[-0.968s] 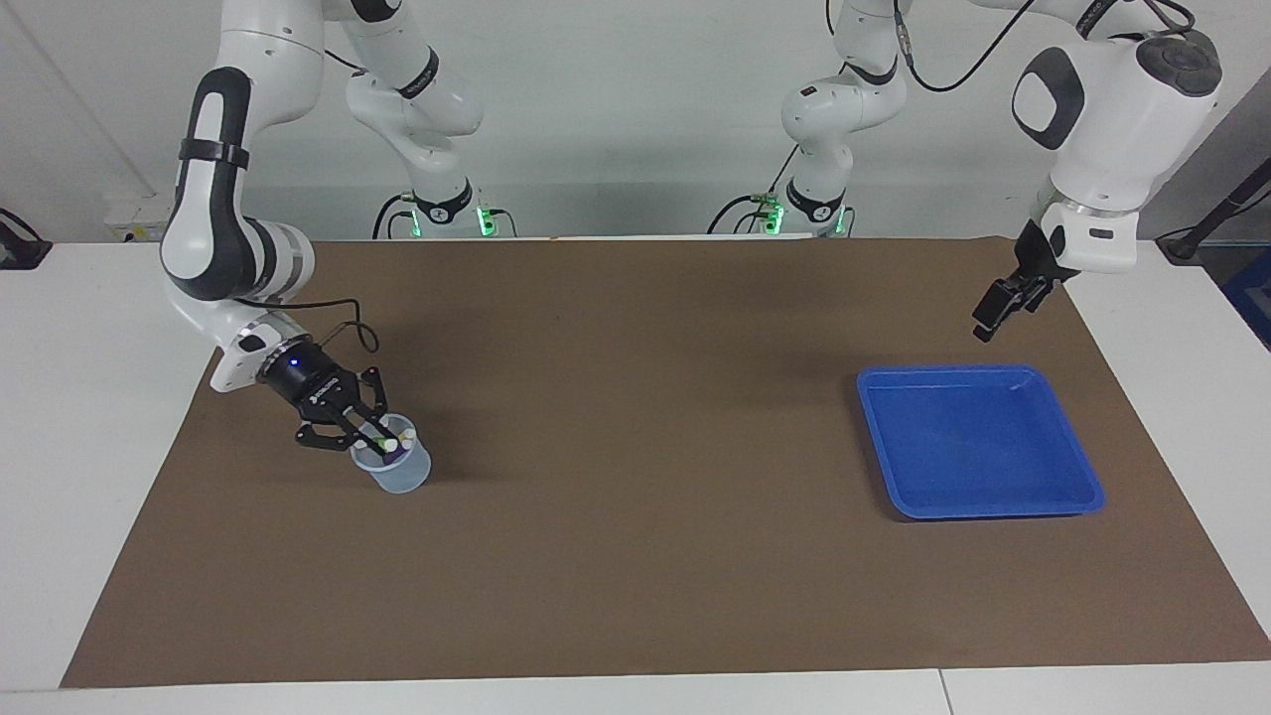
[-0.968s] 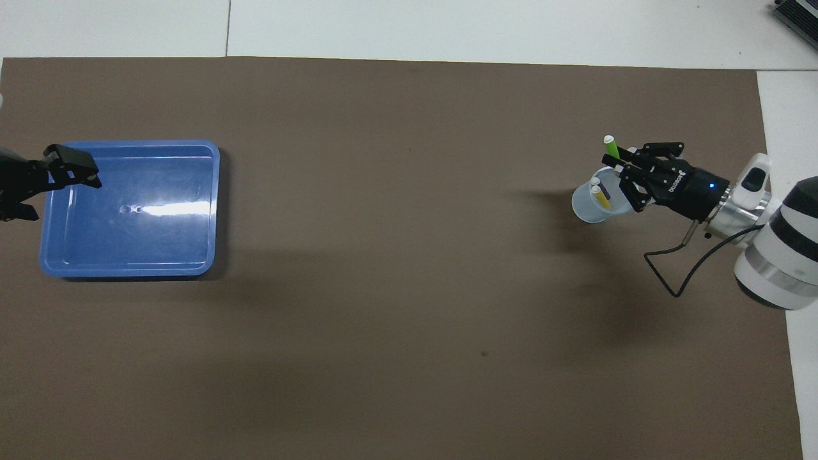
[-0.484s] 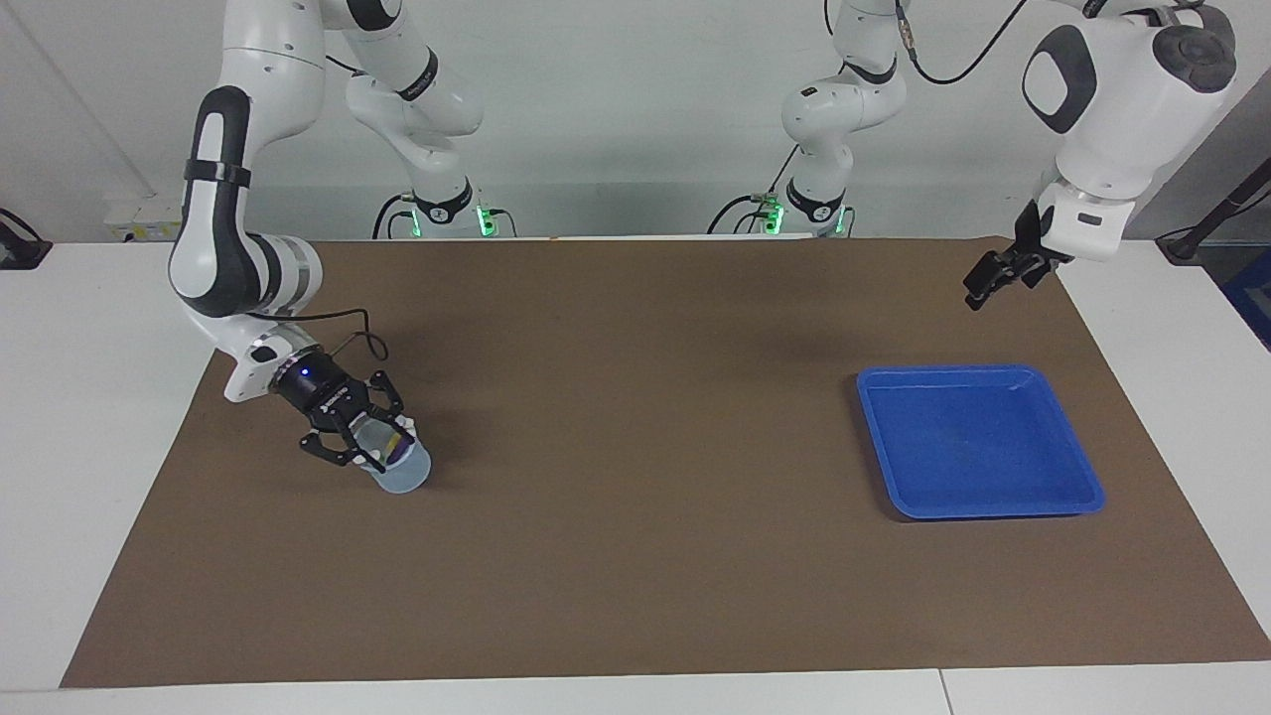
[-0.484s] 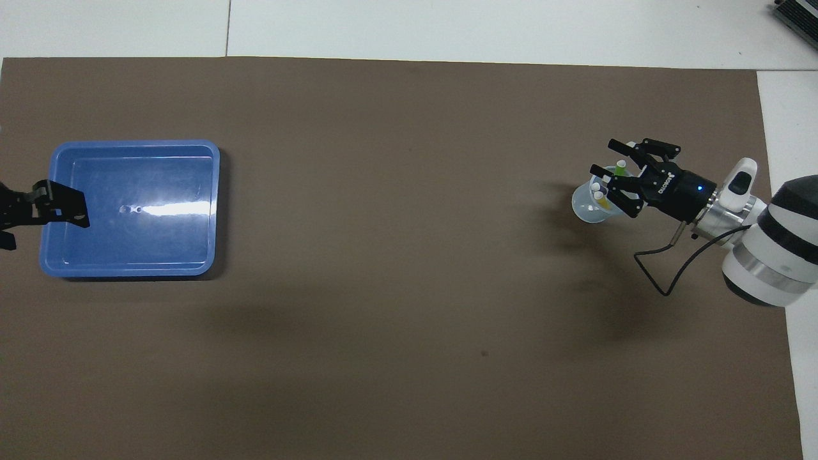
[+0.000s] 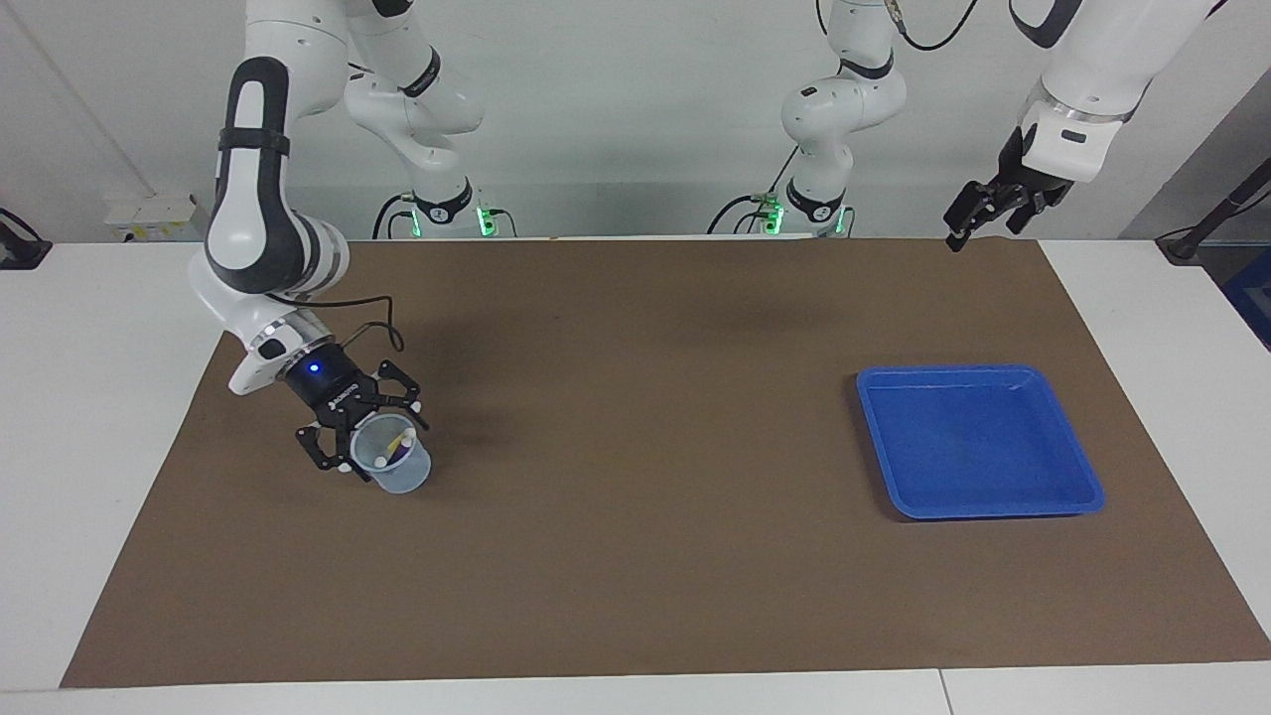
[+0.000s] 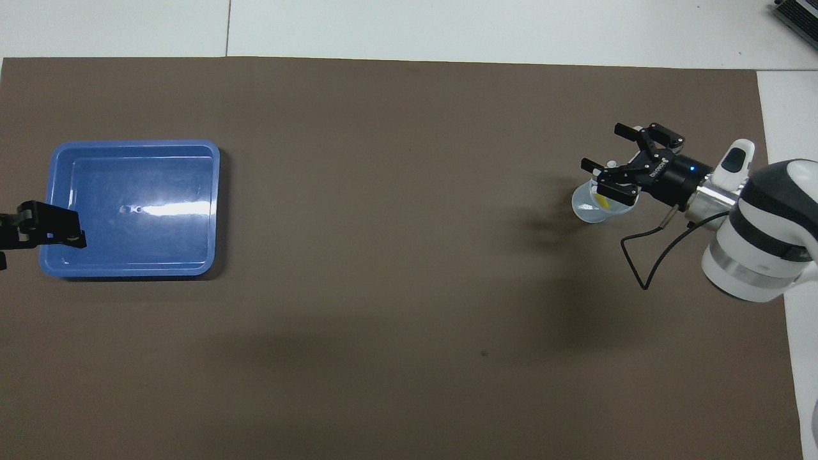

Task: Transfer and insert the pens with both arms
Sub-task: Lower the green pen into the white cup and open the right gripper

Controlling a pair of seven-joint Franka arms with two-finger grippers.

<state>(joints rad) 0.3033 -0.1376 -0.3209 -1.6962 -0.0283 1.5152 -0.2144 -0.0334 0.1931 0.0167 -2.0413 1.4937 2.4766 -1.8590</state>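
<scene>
A clear plastic cup [image 5: 402, 477] stands on the brown mat toward the right arm's end of the table. Pens lean inside it: a yellow pen [image 5: 398, 443] and a purple pen [image 5: 389, 456], white tips up. The cup [image 6: 586, 211] and the yellow pen [image 6: 602, 202] also show from overhead. My right gripper [image 5: 377, 439] hangs just over the cup's mouth, open, its fingers spread to either side of the rim and holding nothing; overhead the right gripper [image 6: 602, 148] partly covers the cup. My left gripper [image 5: 961, 228] is raised high and open, empty, over the tray's end of the mat.
A blue tray [image 5: 978, 512] lies on the mat toward the left arm's end, with nothing in it. Overhead, the left gripper [image 6: 64, 230] overlaps the tray's [image 6: 216, 204] outer edge. A black cable loops off the right wrist [image 6: 639, 268]. White tabletop surrounds the brown mat [image 5: 635, 556].
My right gripper opened and let the green pen drop into the cup, then drew back slightly. My left arm rose and pulled back toward the robots.
</scene>
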